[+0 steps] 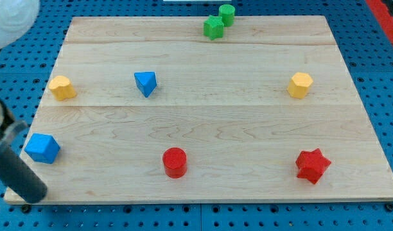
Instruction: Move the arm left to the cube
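A blue cube (42,148) sits near the left edge of the wooden board (222,119), in the lower part of the view. My dark rod comes in from the view's left edge and slants down to the right. My tip (33,195) rests at the board's bottom left corner, just below and slightly left of the blue cube, with a small gap between them.
A yellow block (62,87) sits at the left, above the cube. A blue triangle (146,83), a yellow hexagon (300,85), a red cylinder (174,162) and a red star (312,165) are spread about. A green star (214,27) and a green cylinder (227,13) stand at the top edge.
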You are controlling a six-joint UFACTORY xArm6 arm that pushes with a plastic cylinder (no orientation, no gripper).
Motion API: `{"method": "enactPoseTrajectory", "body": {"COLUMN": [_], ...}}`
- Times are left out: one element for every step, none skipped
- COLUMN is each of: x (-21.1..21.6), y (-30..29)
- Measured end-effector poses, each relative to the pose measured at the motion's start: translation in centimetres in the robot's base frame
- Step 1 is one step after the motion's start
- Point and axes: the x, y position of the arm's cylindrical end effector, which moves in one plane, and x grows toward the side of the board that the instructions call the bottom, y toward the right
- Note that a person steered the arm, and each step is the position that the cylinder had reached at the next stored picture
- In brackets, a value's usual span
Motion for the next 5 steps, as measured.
{"method": "enactPoseTrajectory", "body": {"x": [-6.3, -8.3, -10.7, -9.3, -6.1], "y": [-1.4, 0.4, 3.7, 3.7, 1.2]}}
